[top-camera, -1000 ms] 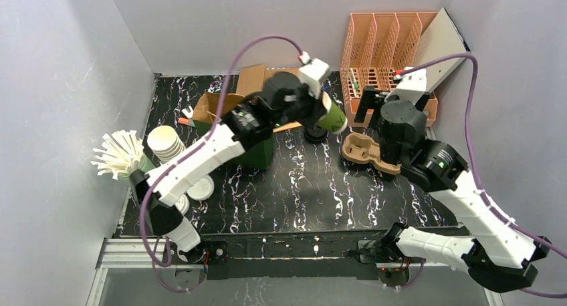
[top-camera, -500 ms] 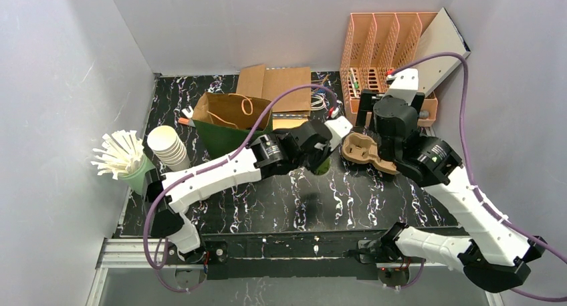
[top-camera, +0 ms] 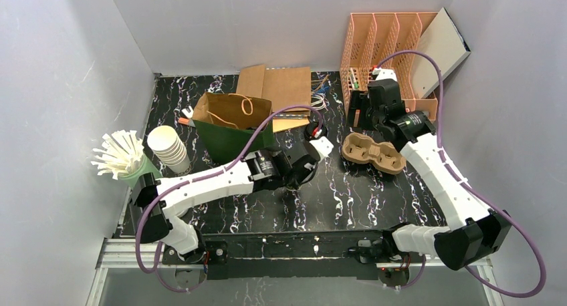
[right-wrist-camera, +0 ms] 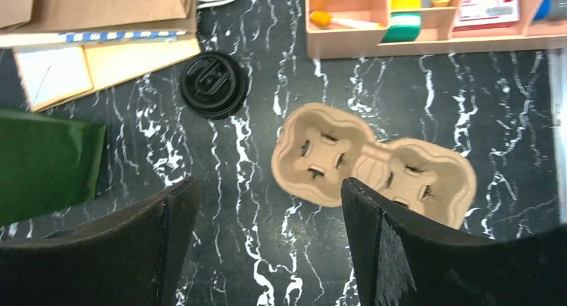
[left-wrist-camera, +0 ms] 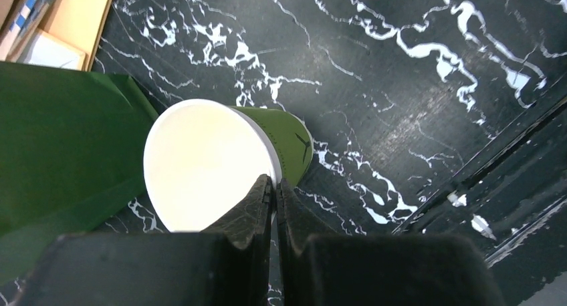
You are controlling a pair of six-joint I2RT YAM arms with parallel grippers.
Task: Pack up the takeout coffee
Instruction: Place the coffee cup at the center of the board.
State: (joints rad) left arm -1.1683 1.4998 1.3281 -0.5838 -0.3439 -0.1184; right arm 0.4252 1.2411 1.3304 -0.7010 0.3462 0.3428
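A green paper cup [left-wrist-camera: 214, 166] with a white inside sits low on the black marble table just right of the green bag. My left gripper [left-wrist-camera: 274, 182] is shut on its rim, one finger inside and one outside. In the top view the left gripper [top-camera: 302, 167] covers the cup. The tan two-hole cardboard carrier [top-camera: 372, 153] lies flat at centre right, empty, and shows too under the right wrist as the carrier [right-wrist-camera: 371, 162]. My right gripper [right-wrist-camera: 267, 192] hangs open above the table near it, holding nothing. A black lid [right-wrist-camera: 214, 84] lies left of the carrier.
An open brown-and-green paper bag [top-camera: 234, 122] stands at back centre, with flat brown bags [top-camera: 281, 85] behind it. A stack of paper cups [top-camera: 167, 147] and a holder of white sticks [top-camera: 124, 156] are at the left. An orange organiser [top-camera: 384, 52] fills the back right.
The left arm has swung the cup down from high near the back to the table in front of the bag. The right arm has shifted only a little, still near the carrier and the organiser.
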